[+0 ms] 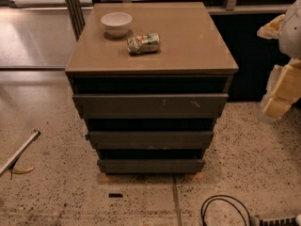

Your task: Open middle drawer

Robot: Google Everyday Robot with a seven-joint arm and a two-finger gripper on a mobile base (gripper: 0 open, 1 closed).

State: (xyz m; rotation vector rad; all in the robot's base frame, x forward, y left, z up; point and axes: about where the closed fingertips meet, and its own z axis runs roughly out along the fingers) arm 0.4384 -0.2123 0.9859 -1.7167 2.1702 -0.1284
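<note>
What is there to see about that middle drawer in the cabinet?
The middle drawer shows a wide, shallow, dark grey-brown front, flat and handleless, with faint pale scuffs on its lower edge. It looks pushed in, none of its inside showing, with a dark gap above and below. Nothing touches it; the gripper hangs to the right, apart from the cabinet.

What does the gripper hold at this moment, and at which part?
Nothing, it seems: the gripper hangs at the right edge, apart from the cabinet, not touching the middle drawer.
</note>
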